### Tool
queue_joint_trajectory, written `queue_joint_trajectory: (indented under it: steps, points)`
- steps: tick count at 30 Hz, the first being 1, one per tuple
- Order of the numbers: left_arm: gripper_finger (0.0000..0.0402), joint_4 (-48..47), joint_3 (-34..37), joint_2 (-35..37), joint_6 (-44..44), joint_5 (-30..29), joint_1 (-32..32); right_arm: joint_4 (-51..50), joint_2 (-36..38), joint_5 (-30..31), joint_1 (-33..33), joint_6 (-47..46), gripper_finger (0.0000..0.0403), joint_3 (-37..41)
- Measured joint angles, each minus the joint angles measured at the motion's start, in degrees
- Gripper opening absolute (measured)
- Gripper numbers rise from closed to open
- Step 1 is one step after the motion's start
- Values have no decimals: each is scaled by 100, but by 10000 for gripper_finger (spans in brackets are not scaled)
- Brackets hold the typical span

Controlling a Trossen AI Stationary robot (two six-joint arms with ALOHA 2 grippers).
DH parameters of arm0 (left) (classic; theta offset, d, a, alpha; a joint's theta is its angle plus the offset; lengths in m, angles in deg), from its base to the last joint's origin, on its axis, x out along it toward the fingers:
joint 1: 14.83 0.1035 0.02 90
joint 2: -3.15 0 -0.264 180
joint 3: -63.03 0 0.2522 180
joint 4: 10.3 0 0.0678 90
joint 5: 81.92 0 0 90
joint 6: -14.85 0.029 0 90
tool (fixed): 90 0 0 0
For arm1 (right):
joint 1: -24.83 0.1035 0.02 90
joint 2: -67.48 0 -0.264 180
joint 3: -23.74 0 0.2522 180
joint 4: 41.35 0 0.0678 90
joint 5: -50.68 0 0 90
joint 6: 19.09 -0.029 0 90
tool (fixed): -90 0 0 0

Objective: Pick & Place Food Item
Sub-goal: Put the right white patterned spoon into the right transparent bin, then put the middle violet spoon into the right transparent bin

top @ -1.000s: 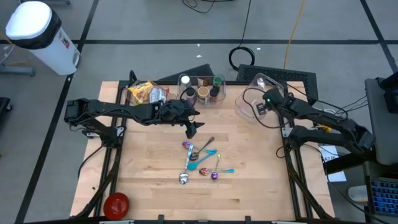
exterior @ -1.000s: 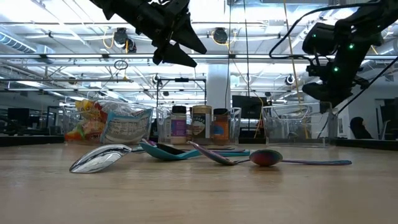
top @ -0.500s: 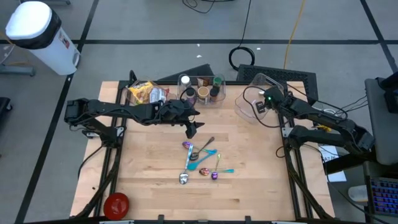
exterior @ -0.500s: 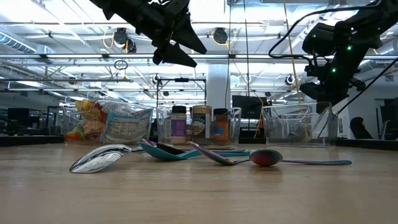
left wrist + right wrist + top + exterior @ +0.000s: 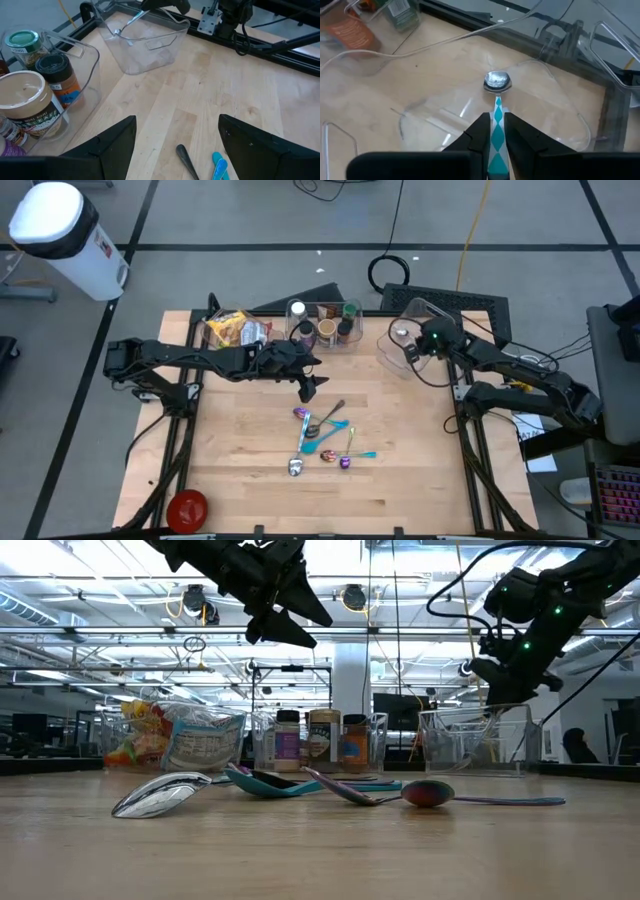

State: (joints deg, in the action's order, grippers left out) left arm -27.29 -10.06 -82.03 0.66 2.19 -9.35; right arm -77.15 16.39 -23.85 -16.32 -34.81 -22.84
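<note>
From where I stand, the right claw is pinched narrow on the handle of a spoon with a teal-and-white checked handle, holding it bowl-down over the clear plastic bin at the back right of the desk. The spoon's shiny bowl hangs just ahead of the fingertips, inside the bin's rim as far as I can judge; whether it touches the bin floor I cannot tell. So this one spoon is carried to its place and only the letting-go looks left for it.

The task speaks of a food item, yet what is being moved is cutlery. The bin looks otherwise empty.

The left claw hangs spread wide and empty above the desk, with the spice jars in their clear tray off to one side of it. Below and just ahead of it lies the remaining heap of spoons, several in teal, purple and silver, tangled together and well apart from the bin. Most of the sorting therefore seems still to come. The snack bags sit untouched at the back of the desk.
</note>
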Motion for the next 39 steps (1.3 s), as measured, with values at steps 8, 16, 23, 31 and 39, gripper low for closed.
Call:
queue_joint_trajectory:
  steps: [8,16,23,31,39]
  points:
    - [285,0,0,0,12,-2,0,85,-85,-72,0,121,43,0]
    - [285,2,0,0,14,-2,0,86,-115,-359,0,261,66,0]
    - [285,1,0,0,17,-2,0,83,-114,-384,7,294,149,0]
    - [285,2,0,0,23,-2,0,123,-92,-1089,7,340,196,0]
    - [285,44,0,0,32,-4,0,386,24,-1129,121,454,194,0]
